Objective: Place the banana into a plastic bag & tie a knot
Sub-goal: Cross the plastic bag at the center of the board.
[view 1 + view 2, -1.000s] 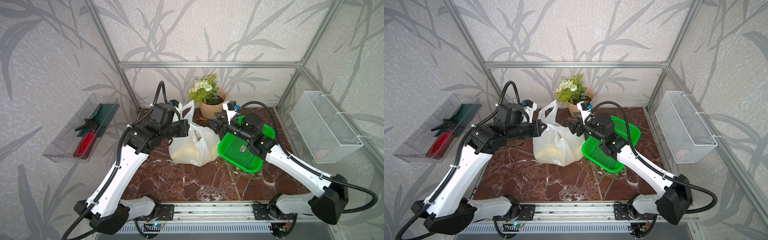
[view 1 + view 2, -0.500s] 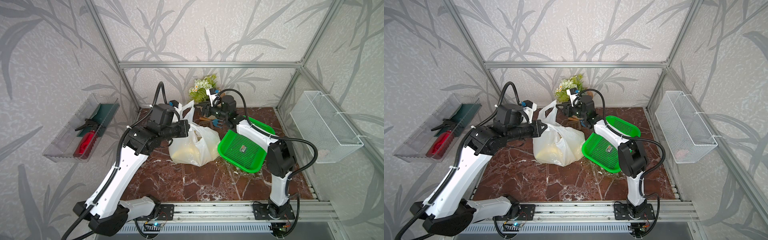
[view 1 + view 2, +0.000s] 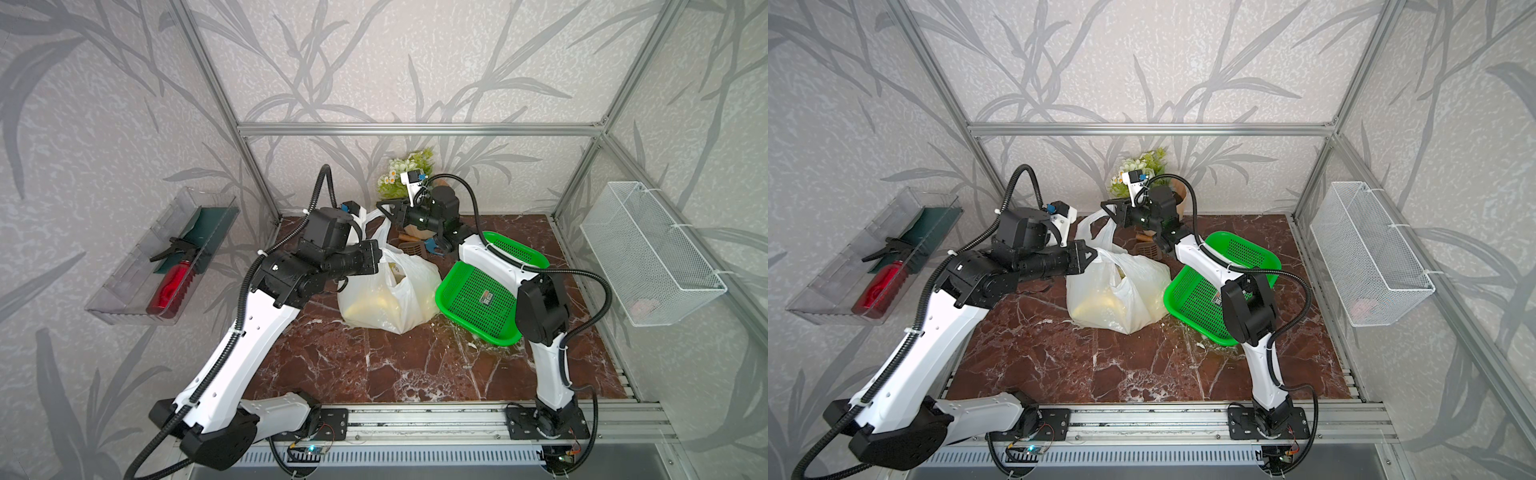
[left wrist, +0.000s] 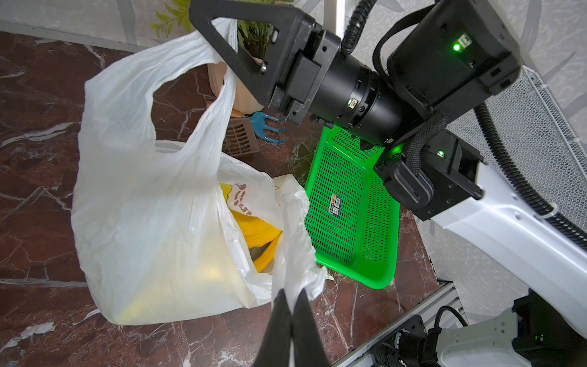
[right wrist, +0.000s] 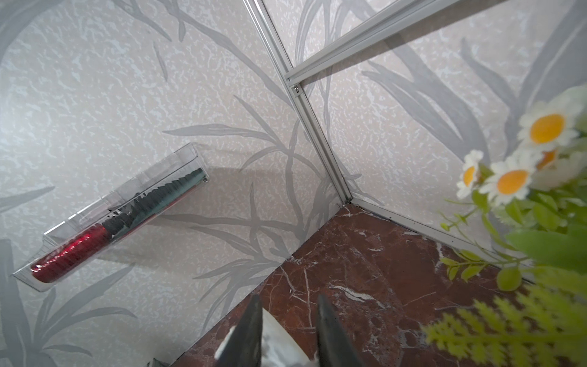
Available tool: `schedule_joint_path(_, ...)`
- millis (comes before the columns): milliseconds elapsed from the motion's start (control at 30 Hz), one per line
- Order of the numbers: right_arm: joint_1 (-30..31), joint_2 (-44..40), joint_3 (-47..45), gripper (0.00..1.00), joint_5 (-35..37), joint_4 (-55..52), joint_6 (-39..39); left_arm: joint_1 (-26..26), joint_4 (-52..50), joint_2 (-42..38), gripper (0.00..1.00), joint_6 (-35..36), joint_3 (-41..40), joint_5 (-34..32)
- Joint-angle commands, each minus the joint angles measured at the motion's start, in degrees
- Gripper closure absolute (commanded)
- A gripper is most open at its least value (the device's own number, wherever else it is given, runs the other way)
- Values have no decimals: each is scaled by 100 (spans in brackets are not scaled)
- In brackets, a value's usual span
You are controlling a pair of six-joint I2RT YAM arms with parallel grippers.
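We pinch one plastic bag (image 4: pixel 143 190) handle tight in left gripper (image 4: pixel 290 295). Fingers of right gripper (image 5: pixel 287 302) stand slightly apart, other handle between them. Bag sits on marble table (image 3: pixel 374 365), just beside green basket (image 3: pixel 478 299), banana (image 4: pixel 254 228) inside, handles untied.

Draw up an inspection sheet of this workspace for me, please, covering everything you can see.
Surface: red-brown marble table top, white veins.
Job's things: plastic bag stands on the table, mouth open; banana inside; handles untied.
Clutter: green basket beside the bag; potted flowers, blue rake and brown scoop behind it.
End effectors: left end effector shut on one bag handle; right end effector has jaws apart, the other handle between them.
Cables: black cable of the right arm loops over the basket; no snag seen.
Surroundings: clear wall tray with a red bottle; white wire basket; leaf-patterned walls.
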Motion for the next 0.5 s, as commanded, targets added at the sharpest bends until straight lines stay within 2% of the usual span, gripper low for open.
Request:
schedule_joint_path(0, -2, -158, -125, 84, 72, 199, 37, 40, 2, 14, 100, 69, 41, 14)
schedule_joint_path(133, 2, -602, -565, 100, 212, 213, 3, 45, 25, 18, 100, 56, 11, 1)
schedule_joint_path(467, 52, -1853, -1128, 100, 349, -1162, -196, 126, 268, 94, 100, -30, -15, -20)
